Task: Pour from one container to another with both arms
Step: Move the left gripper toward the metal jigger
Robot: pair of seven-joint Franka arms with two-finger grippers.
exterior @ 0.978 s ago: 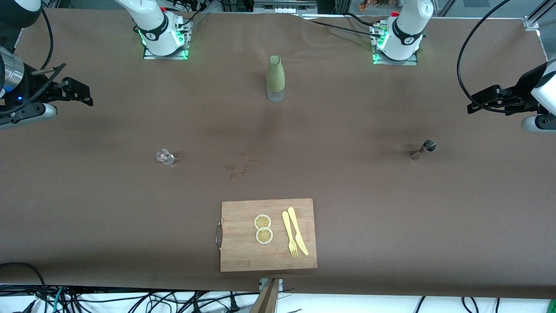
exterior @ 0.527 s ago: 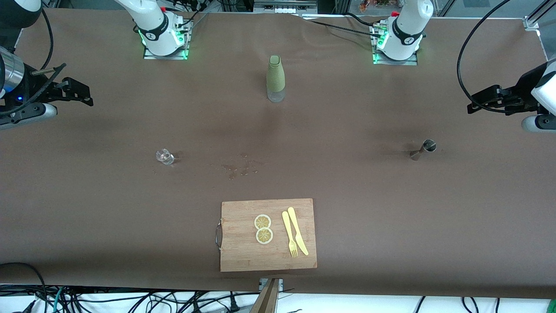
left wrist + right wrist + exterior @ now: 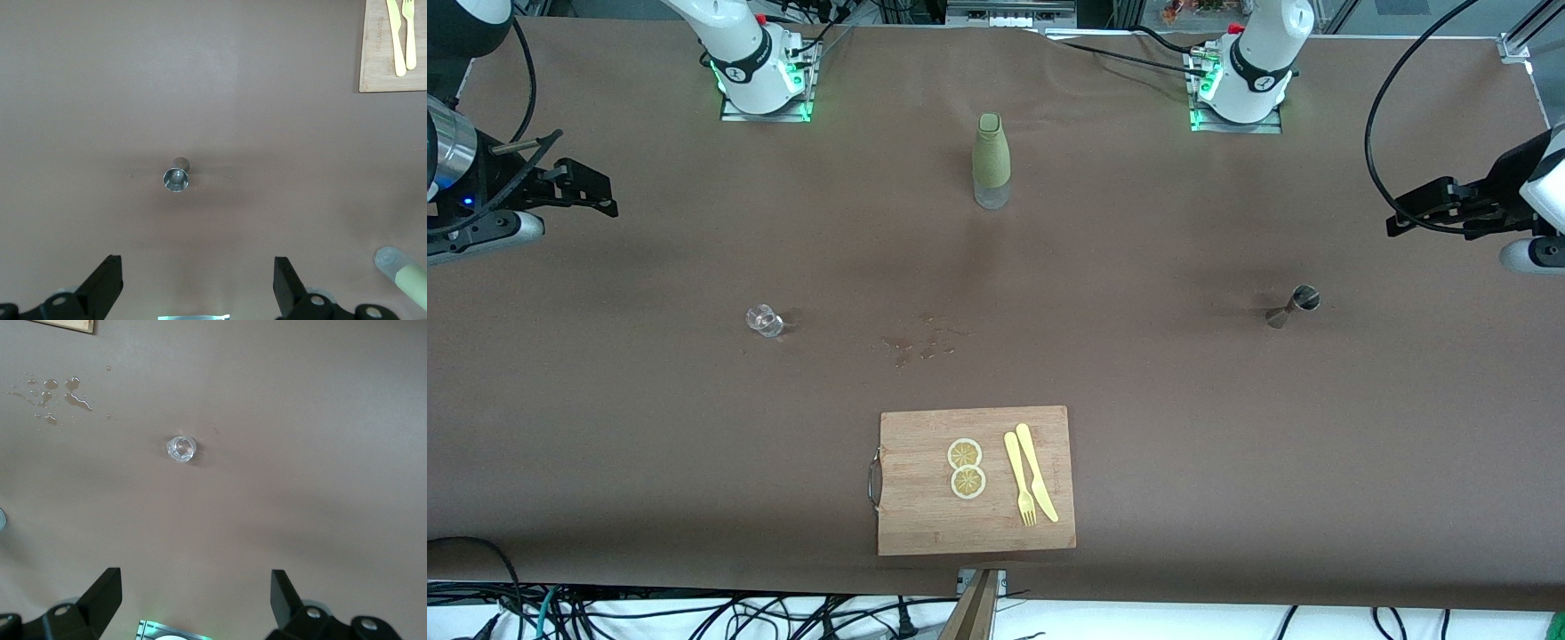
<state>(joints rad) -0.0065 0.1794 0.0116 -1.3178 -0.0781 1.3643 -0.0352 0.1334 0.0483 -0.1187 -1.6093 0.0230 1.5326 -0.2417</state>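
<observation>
Front view: bottle [image 3: 991,160], cutting board [image 3: 975,480], spill [image 3: 920,342].

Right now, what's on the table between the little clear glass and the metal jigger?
Only a patch of spilled droplets, lying closer to the clear glass than to the metal jigger. Otherwise that stretch of brown table is bare, as the front view shows.

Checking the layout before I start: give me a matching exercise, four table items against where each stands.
Items:
1. steel jigger
2. small clear glass
3. green-sleeved bottle
4. yellow fork

Places:
A. on the cutting board
B. toward the right arm's end
C. toward the left arm's end
D. mid-table, between the arm bases

Pairs: 1-C, 2-B, 3-D, 4-A
</observation>
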